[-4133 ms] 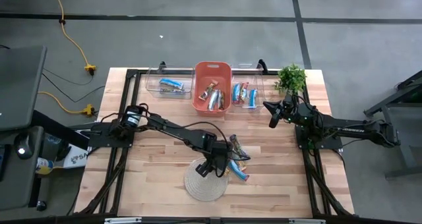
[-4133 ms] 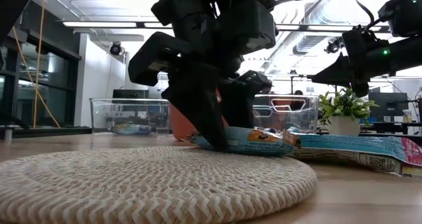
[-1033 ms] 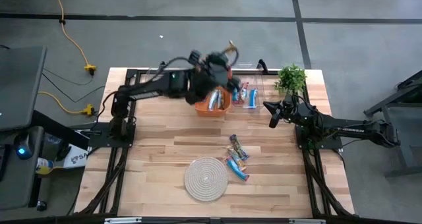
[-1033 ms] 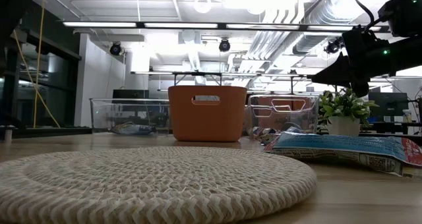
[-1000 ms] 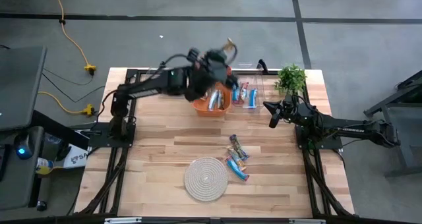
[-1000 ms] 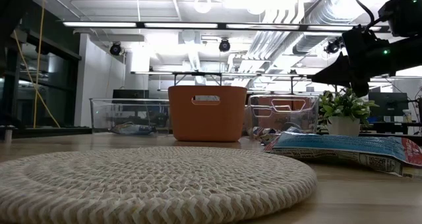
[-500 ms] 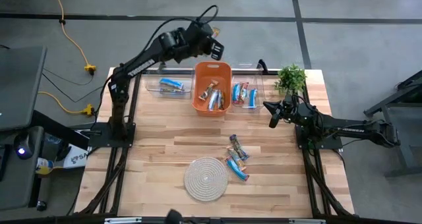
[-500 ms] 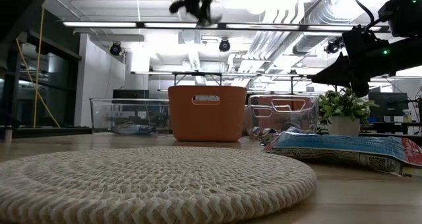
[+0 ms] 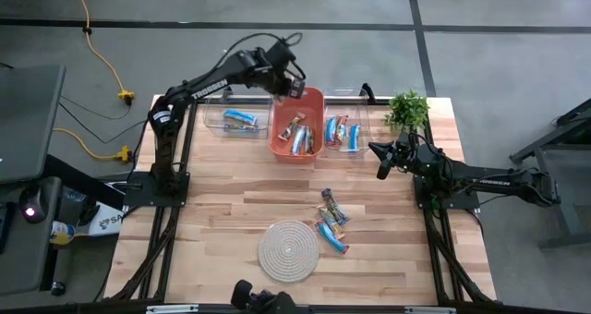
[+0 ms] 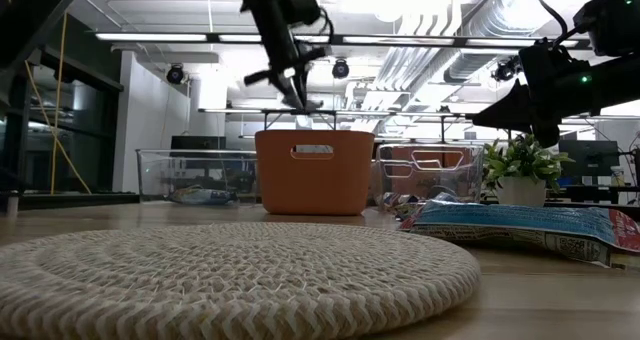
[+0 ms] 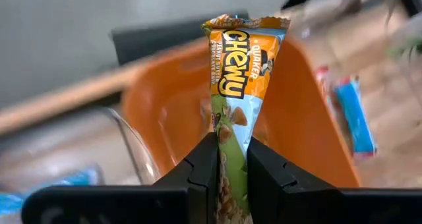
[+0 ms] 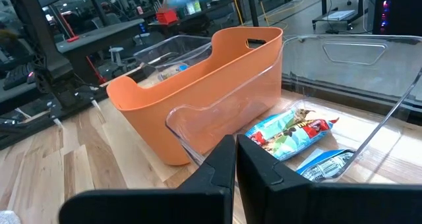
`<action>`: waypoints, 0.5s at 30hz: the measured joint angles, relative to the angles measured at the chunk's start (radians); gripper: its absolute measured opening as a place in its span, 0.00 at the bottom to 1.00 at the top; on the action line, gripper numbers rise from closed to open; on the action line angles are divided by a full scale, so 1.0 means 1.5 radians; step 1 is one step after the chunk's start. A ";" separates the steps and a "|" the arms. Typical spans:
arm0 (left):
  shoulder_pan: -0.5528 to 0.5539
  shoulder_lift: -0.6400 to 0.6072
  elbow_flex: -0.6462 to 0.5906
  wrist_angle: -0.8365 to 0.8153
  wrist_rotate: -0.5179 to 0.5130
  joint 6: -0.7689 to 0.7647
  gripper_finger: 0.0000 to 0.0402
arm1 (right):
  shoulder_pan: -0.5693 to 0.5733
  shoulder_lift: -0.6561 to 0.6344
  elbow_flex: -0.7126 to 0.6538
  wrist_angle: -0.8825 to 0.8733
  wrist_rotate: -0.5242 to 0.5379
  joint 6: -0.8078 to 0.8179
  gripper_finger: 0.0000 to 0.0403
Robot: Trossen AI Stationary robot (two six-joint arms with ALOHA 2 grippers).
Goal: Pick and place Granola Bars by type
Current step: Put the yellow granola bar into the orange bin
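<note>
**Above the orange bin**

Over the table's far edge, my left gripper (image 11: 231,178) pinches an orange-and-green Chewy granola bar (image 11: 241,85) upright above the orange plastic bin (image 9: 297,120). My right gripper (image 12: 236,161), fingers together, waits beside the clear tray (image 9: 348,134).

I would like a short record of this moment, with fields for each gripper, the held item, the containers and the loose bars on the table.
left gripper: shut on the Quaker Chewy bar, raised above the orange bin
right gripper: shut, empty, waiting beside the right clear bin
orange bin: several bars inside
left clear bin: two bars, one of them blue
right clear bin: red-and-blue bars
loose bars: a few on the table, next to the rope mat
other: potted plant at the far right corner
</note>
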 joint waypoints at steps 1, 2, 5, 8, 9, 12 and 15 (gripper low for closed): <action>0.000 0.000 -0.024 0.011 0.016 -0.008 0.14 | 0.000 0.000 0.000 0.000 0.000 0.000 0.00; 0.000 0.000 -0.048 0.025 0.034 -0.018 0.14 | 0.000 0.000 0.000 0.000 0.000 0.000 0.00; -0.006 0.000 -0.115 0.084 0.093 -0.074 0.14 | 0.000 0.000 0.000 0.000 0.000 0.000 0.00; -0.010 0.000 -0.173 0.137 0.128 -0.156 0.14 | 0.000 0.000 0.000 0.000 0.000 0.000 0.00; -0.011 0.000 -0.187 0.144 0.134 -0.183 0.14 | 0.000 0.000 0.000 0.000 0.000 0.000 0.00; -0.019 0.000 -0.218 0.161 0.119 -0.243 0.14 | 0.000 0.000 0.000 0.000 0.000 0.000 0.00; -0.023 0.000 -0.228 0.159 0.102 -0.245 0.14 | 0.000 0.000 0.000 0.000 0.000 0.000 0.00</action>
